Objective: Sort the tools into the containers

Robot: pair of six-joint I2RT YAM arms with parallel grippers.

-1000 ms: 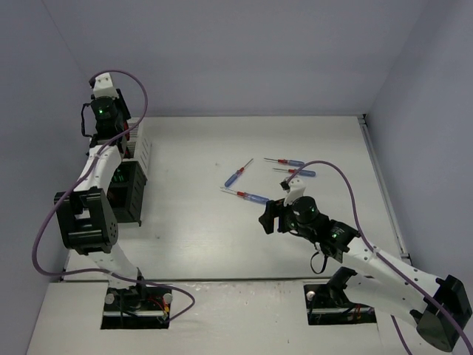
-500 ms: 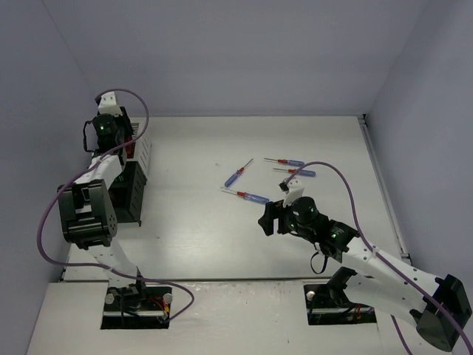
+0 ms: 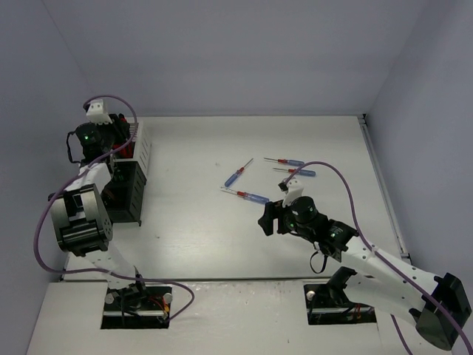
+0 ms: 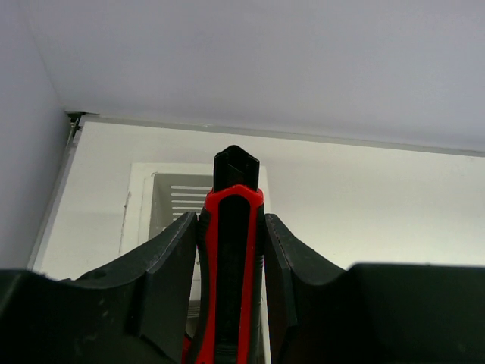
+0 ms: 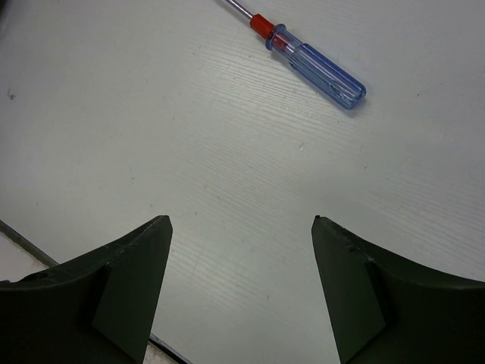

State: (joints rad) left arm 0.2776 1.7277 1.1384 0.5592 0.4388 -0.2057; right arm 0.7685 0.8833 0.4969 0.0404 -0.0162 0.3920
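My left gripper is shut on a red and black utility knife, handle end pointing away from the camera. It hangs above a white slatted bin. From the top view the left gripper is over the white bins at the far left, with a bit of red showing beside it. Black bins stand just nearer. My right gripper is open and empty, low over the table. Several blue and red screwdrivers lie mid-table: one, one and a pair. One screwdriver lies ahead of my right gripper.
The bins line the left edge next to the left wall. The back wall and the right wall close the table in. A dark seam runs along the table's right edge.
My left wrist has come down over the bins, still holding the utility knife. The right arm has hardly moved.
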